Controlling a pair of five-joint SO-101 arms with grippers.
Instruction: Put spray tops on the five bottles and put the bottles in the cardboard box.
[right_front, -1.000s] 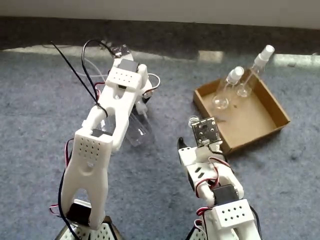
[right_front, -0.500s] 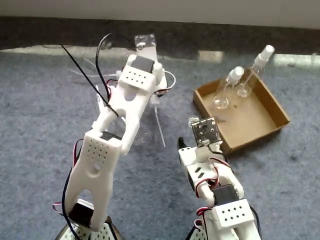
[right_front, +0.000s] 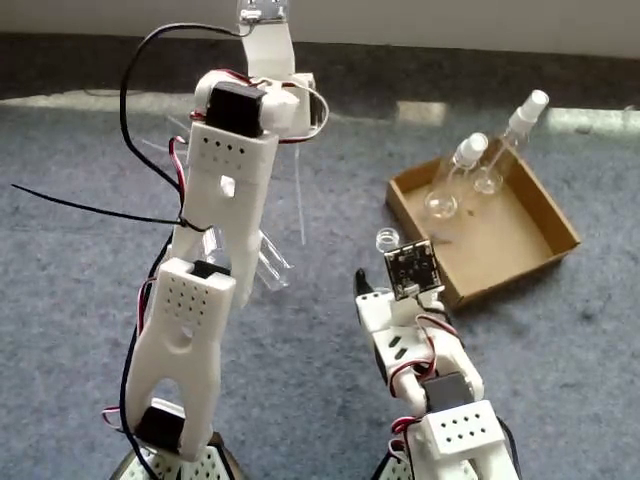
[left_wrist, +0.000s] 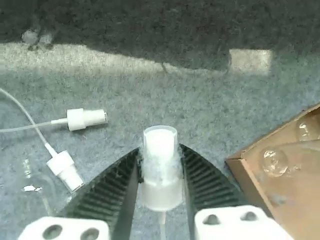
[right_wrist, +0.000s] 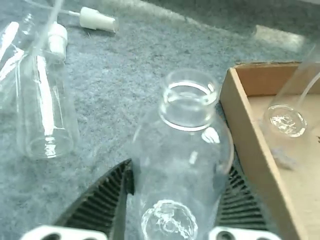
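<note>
Grey carpeted tabletop (right_front: 560, 380), dark strip (right_front: 450, 70) behind; left tool (left_wrist: 160, 152) clamps a spray top (left_wrist: 160, 172), right tool (right_wrist: 177, 172) grips a bottle (right_wrist: 185, 145)

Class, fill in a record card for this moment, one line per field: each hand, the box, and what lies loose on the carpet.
Left hand: shut on a spray top
Right hand: shut on an open bottle, no top on it
Box: holds a near capped bottle and a far capped bottle
Loose on carpet: first loose top, second loose top, bare bottle lying down
Bottles boxed: two
</note>
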